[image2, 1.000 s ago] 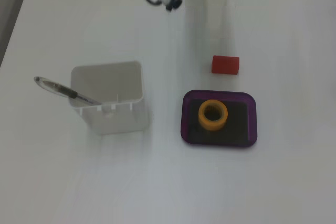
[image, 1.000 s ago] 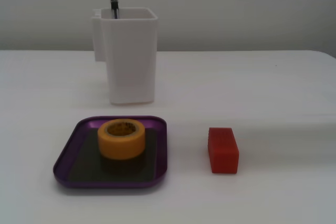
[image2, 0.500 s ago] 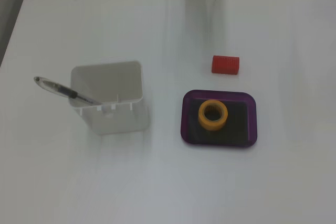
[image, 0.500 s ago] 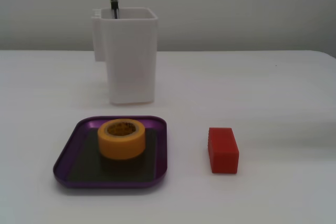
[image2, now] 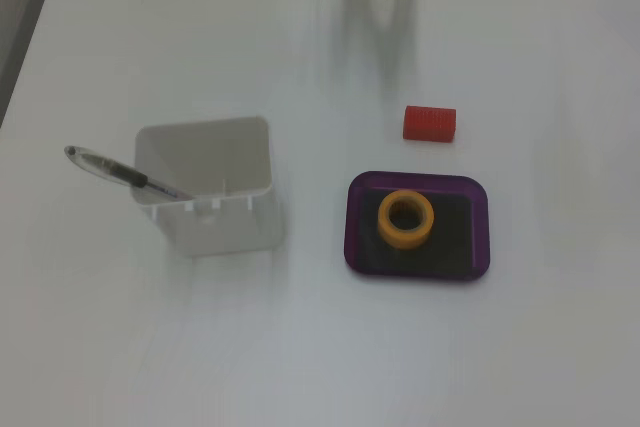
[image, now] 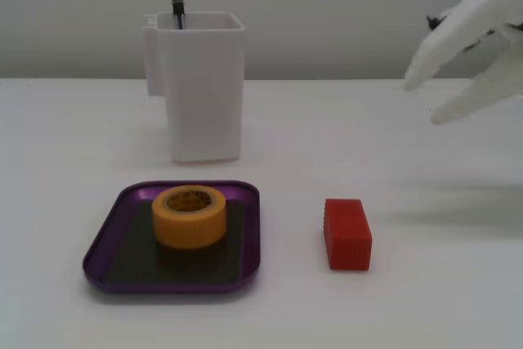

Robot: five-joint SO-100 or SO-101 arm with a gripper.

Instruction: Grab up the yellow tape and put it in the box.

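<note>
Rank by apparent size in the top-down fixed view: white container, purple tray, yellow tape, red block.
1. White container and purple tray: too close in footprint to rank.
2. Yellow tape.
3. Red block.

white container (image: 204, 87) holding pen (image2: 120, 174) | red block (image: 347, 233) on table (image: 425, 300)

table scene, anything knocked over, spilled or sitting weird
Nothing stands out. The yellow tape lies flat inside the purple tray, the red block rests on the table beside it, and the white container stands upright with a pen leaning in it. The claw hangs open above the table, holding nothing.
</note>
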